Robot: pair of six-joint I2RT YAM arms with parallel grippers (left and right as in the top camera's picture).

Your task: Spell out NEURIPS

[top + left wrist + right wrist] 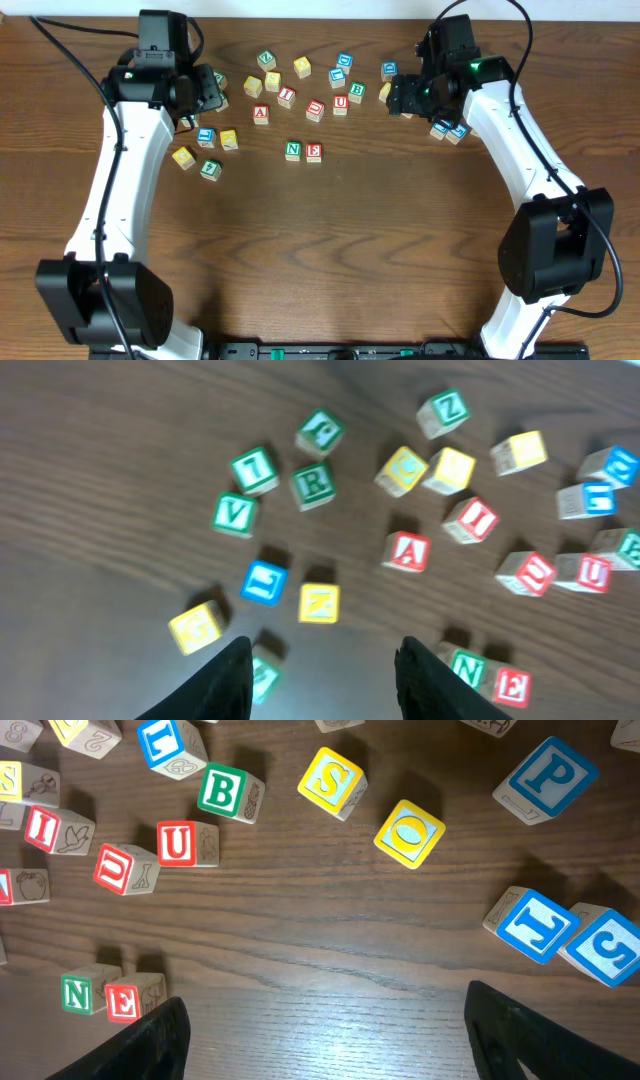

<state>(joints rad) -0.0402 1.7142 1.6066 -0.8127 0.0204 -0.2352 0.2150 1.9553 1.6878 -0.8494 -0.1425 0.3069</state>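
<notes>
Looking from overhead, finds the green N cube [292, 150] and red E cube [314, 151] paired side by side on the table [400, 250], set apart from the scattered cubes [345, 62] and nearer the arm bases. Places the left gripper [208, 92] over the scatter's left end and the right gripper [400, 97] over its right end.

Turning to the left wrist, shows the fingers [232, 680] parted and empty above the wood, with the green R cube [314, 483] and red I cube [471, 520] lying beyond.

Turning to the right wrist, shows the jaws spread wide, gripping nothing. Puts the red U cube [177, 843] at left, the yellow S cube [332, 782] and blue P cube [548, 780] farther off.
</notes>
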